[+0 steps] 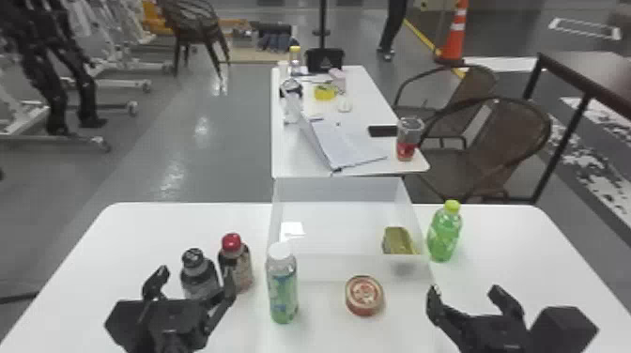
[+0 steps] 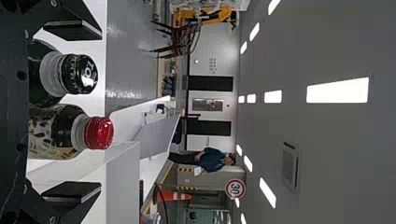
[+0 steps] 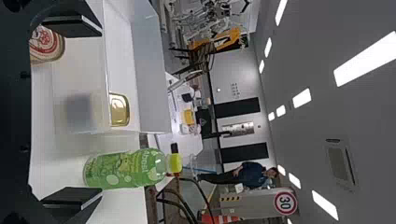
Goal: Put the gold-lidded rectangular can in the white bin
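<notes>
The gold-lidded can sits inside the white bin. Both the left gripper and right gripper are spread apart, holding nothing, over the surface.

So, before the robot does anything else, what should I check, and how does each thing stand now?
1. Gold-lidded can inside the white bin: ok, near its right side.
2. Can's base flat on the bin floor: cannot tell, the near wall is in the way.
3. Right hand open and empty: ok.
4. Left hand open and empty: ok.
5. Free space ahead of the left hand: not ok, the black-capped bottle and red-capped bottle stand close.
6. Green bottle upright: ok, just right of the bin.
</notes>
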